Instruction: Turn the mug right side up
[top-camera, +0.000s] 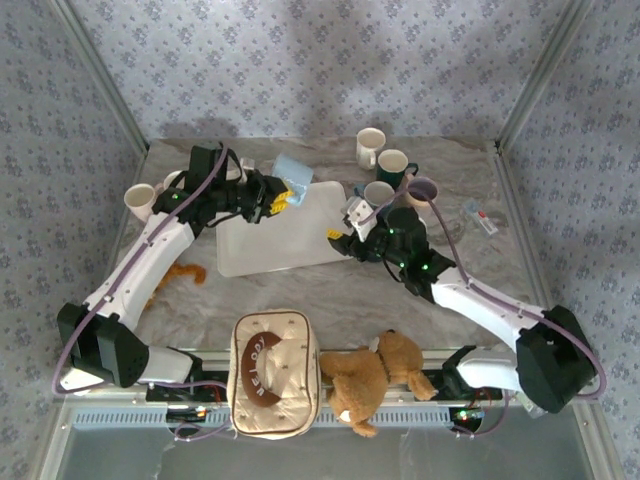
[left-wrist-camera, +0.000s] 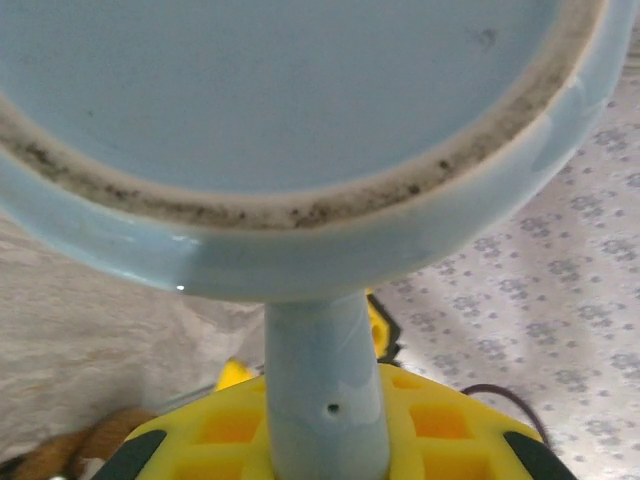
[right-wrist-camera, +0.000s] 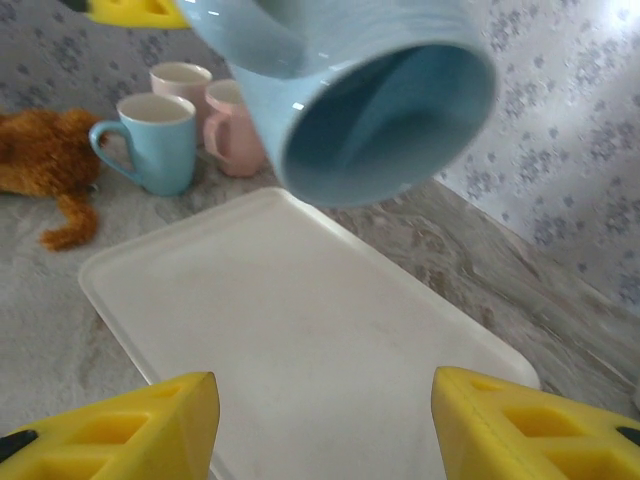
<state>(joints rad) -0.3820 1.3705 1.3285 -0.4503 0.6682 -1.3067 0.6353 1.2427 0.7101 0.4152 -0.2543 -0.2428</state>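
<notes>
Clamping the light-blue mug (top-camera: 293, 170) by its handle (left-wrist-camera: 325, 390) over the white tray's (top-camera: 270, 250) far edge, the left pincer (top-camera: 277, 200) should hold it out while the open right pincer (right-wrist-camera: 325, 425) moves in and closes on it to take it over, then let go.

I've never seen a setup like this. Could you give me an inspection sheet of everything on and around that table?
Surface: marbled table with a white tray at its centre.
Job's things: light blue mug, lifted above the tray, tipped sideways, not upright.
Clutter: spare mugs back right, more mugs at the left edge; teddy bear, beige pouch, orange plush toy.
Grippers: left gripper shut on the mug's handle; right gripper open, holding nothing.
Cables: purple cable along each arm.
Surroundings: patterned walls.
</notes>
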